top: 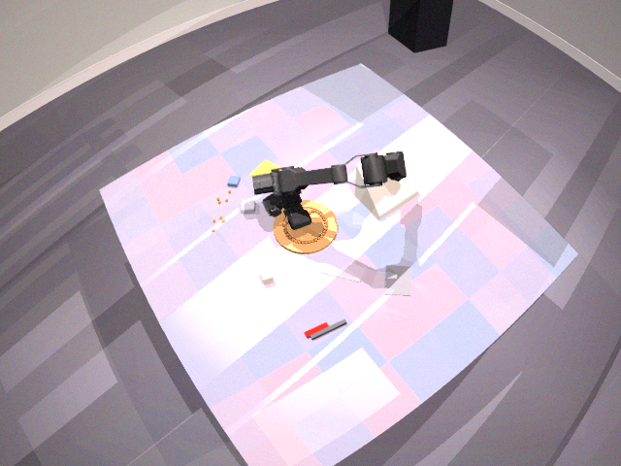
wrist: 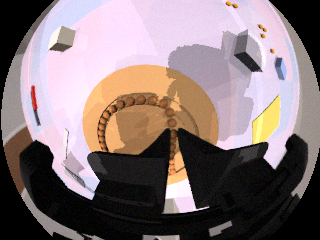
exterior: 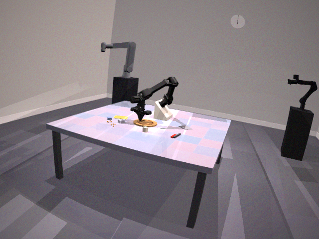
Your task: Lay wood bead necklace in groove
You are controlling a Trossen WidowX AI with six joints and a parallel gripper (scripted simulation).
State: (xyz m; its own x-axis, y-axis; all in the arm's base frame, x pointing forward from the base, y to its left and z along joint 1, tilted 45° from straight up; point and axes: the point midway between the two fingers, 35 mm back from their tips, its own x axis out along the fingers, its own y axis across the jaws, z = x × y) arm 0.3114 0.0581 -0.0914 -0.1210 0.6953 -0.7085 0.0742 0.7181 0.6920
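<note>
The round bead board (top: pixel 306 249) (wrist: pixel 145 75) lies flat on the table, with a ring groove. The wood bead necklace (wrist: pixel 130 100) lies on it. In the wrist view its left and upper beads follow the groove; its right strand runs fairly straight, inside the groove's right arc, which shows bare. My gripper (exterior: pixel 139 120) (wrist: pixel 174 132) points down low over the board, its fingertips nearly together, shut on the right strand of beads. The lower part of the necklace is hidden behind the fingers. In the top view the arm covers the fingertips.
A grey block (top: pixel 247 207) (wrist: pixel 247 52), a yellow sheet (top: pixel 264 168) (wrist: pixel 266 121), a blue block (top: pixel 233 181) and several loose orange beads lie beyond the board. A cream cube (top: pixel 267 280) (exterior: pixel 145 129), a red piece (top: pixel 315 330) with a grey bar, and a pale wedge (exterior: pixel 161 113) stand around.
</note>
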